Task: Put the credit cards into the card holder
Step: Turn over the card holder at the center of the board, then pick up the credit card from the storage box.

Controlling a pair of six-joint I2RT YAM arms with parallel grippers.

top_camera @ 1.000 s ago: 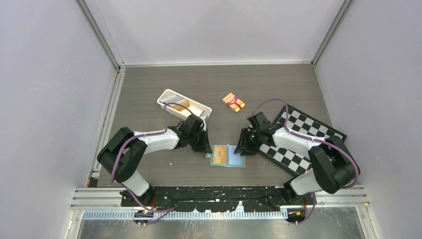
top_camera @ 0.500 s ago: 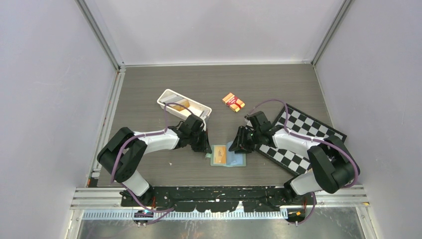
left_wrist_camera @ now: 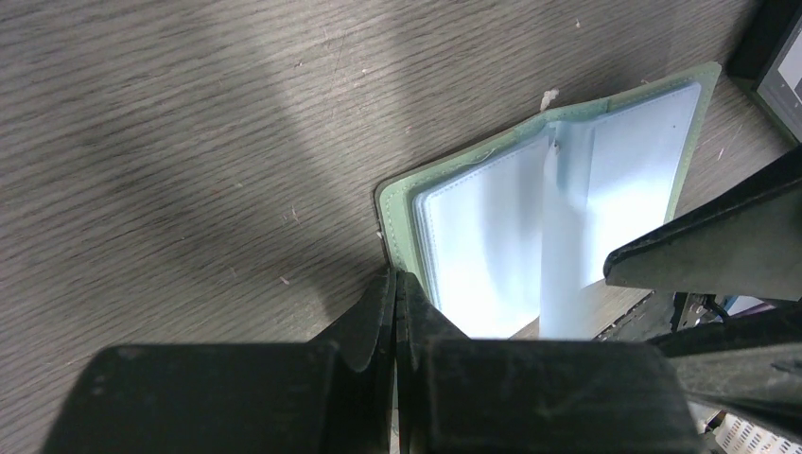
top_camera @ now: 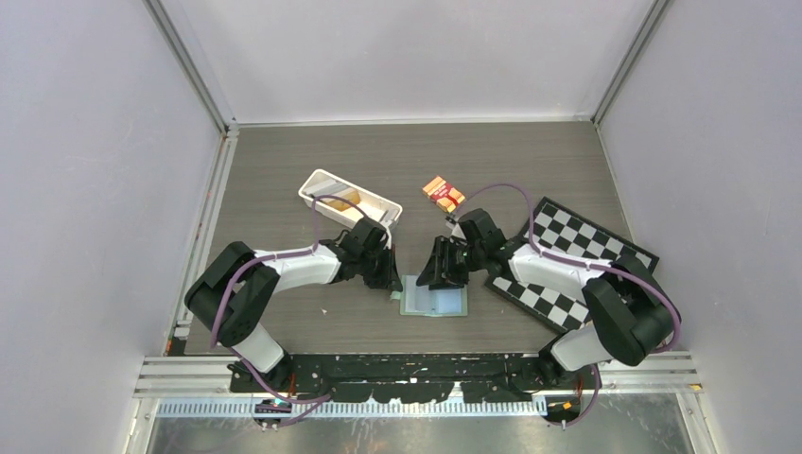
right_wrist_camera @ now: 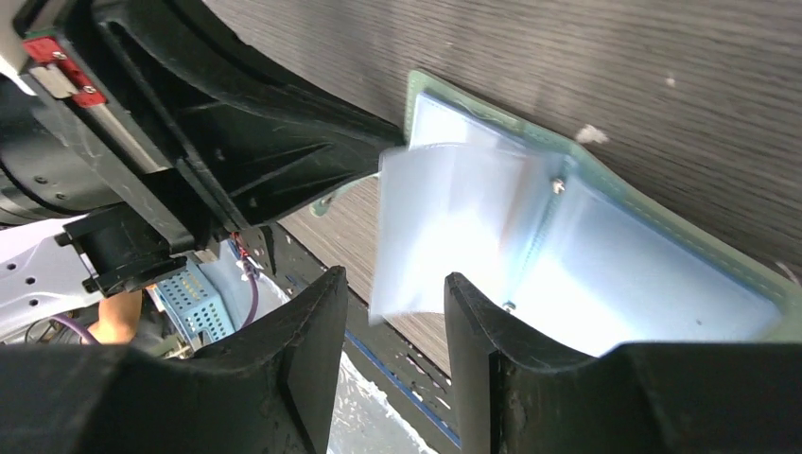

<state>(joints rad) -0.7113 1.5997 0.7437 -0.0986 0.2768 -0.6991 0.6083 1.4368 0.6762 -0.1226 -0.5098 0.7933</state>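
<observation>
The card holder lies open and flat on the table between the two arms. Its long axis runs left to right and its spine runs from near to far.

The left gripper is fully closed. Its tips rest on the left edge of the green cover, apparently pinning it down, and nothing shows between the fingers.

The right gripper hangs over the left half of the card holder with its jaws partly apart. A clear sleeve leaf rises from the spine directly below that gap. The views do not show a grip on it.

The right arm is therefore the nearer one to the leaf. The leaf probably has to fold sideways, across the spine, to expose a pocket.

No credit cards show in the open pockets. What looks like a gold-tan card lies in the white tray, well apart on the left arm's side.
</observation>
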